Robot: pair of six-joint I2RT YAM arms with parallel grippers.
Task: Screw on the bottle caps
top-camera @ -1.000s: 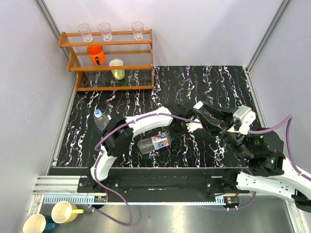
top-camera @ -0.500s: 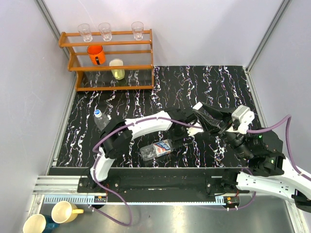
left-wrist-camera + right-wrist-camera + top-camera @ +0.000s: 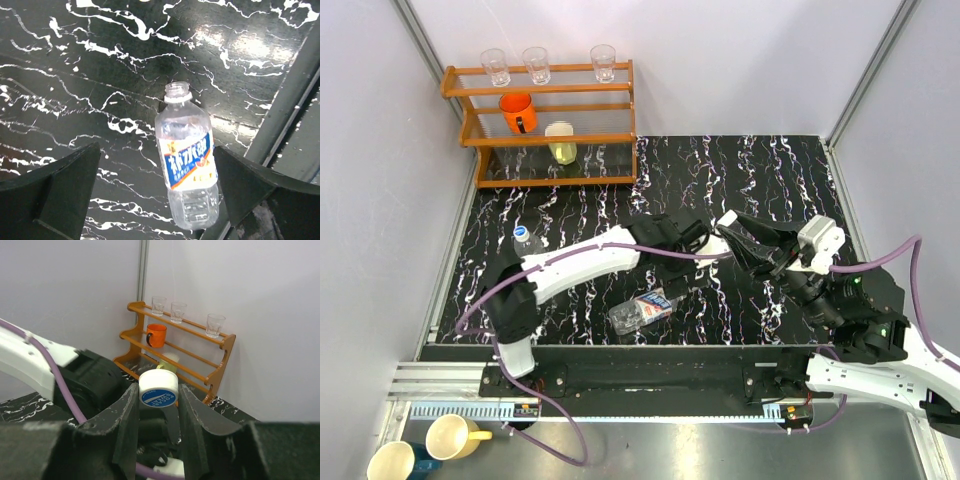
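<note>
The left gripper (image 3: 156, 150) hangs with its fingers spread as wide as they go and nothing between them, having just let go of the open bottle (image 3: 187, 160) it carried a second ago. The arm has lifted clear. The bottle now lies on its side on the marbled table (image 3: 760, 170), well in front of the rack and out towards the arms' bases. Its threaded neck is bare and its blue label faces up. Half a second ago the fingers were only part-way apart with the bottle still between them.

Beside it, the right gripper (image 3: 157, 389) is clamped on a bottle cap (image 3: 159, 382), white with a blue top, held in the air in front of the rack and off to its right. It has not moved over the same second.

A second bottle (image 3: 527, 248) stands upright in front of the rack's left end with a blue cap (image 3: 523, 233) on its neck. Whether that cap is screwed tight cannot be told from here.

The release looks like a setback or a re-grip rather than progress. A cap is ready in one hand, but the bottle it belongs on is lying loose and unheld. It would probably have to be picked up again and steadied before the cap can meet its neck.
</note>
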